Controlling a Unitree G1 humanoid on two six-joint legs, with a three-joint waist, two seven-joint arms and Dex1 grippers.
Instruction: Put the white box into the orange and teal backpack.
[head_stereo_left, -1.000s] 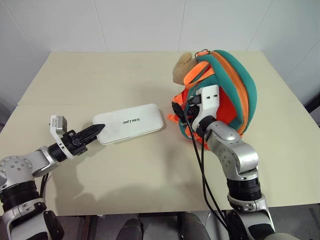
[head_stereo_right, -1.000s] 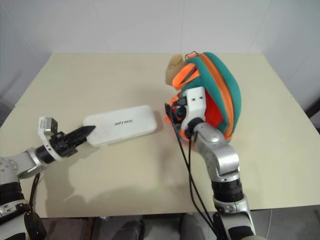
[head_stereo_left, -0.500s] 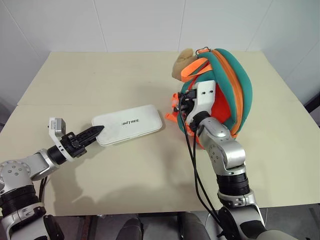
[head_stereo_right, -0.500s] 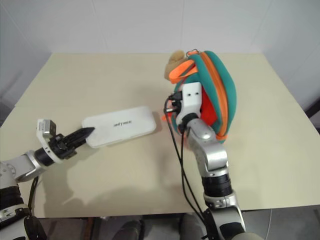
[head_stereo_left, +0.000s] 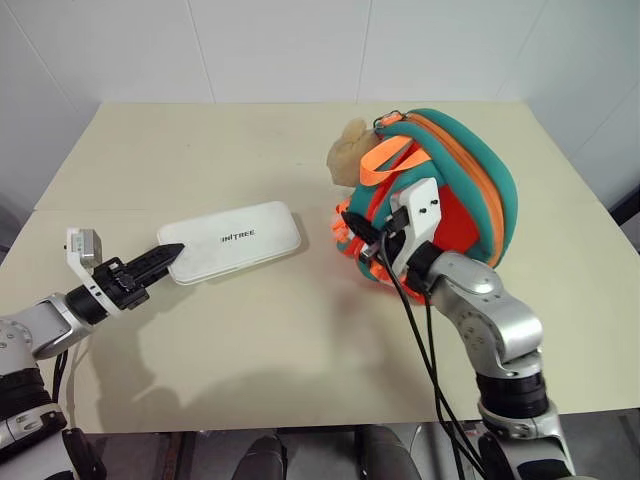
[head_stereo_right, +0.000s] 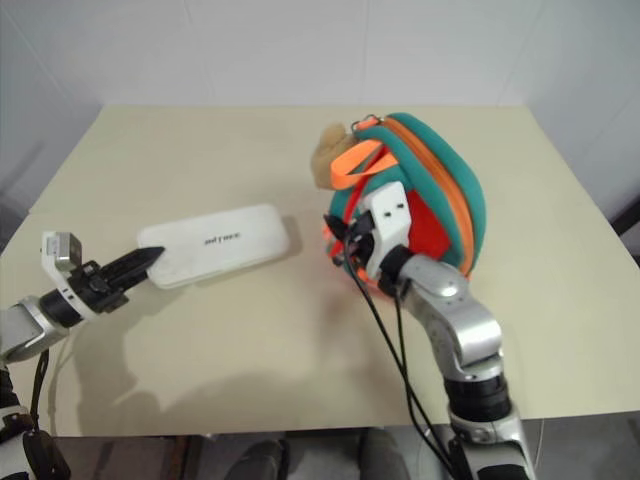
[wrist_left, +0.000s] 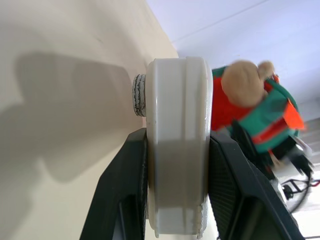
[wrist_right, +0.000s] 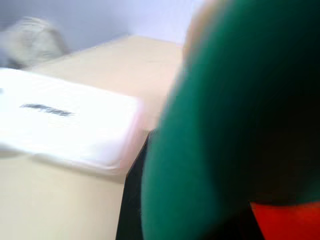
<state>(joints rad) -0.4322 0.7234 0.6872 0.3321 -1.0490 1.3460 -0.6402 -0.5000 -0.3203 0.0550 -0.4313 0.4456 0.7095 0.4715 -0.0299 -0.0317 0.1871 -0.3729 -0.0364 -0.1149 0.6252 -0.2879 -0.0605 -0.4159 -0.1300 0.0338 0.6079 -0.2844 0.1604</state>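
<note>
The white box is held just off the table, left of centre, lettering up. My left gripper is shut on the box's left end; in the left wrist view the box sits edge-on between the two black fingers. The orange and teal backpack stands to the right of the box, tipped toward it, its beige pom-pom at the upper left. My right gripper is shut on the backpack's lower left edge among the orange straps; teal fabric presses close in the right wrist view.
The beige table has open surface in front of the box and the backpack. A white wall runs behind its far edge. Black cables hang from my right wrist down over the table's near edge.
The left gripper has pulled the white box a little to the left. The right arm has shifted a little and turned, and the backpack has stayed about where it was, tipping a little toward the box.
</note>
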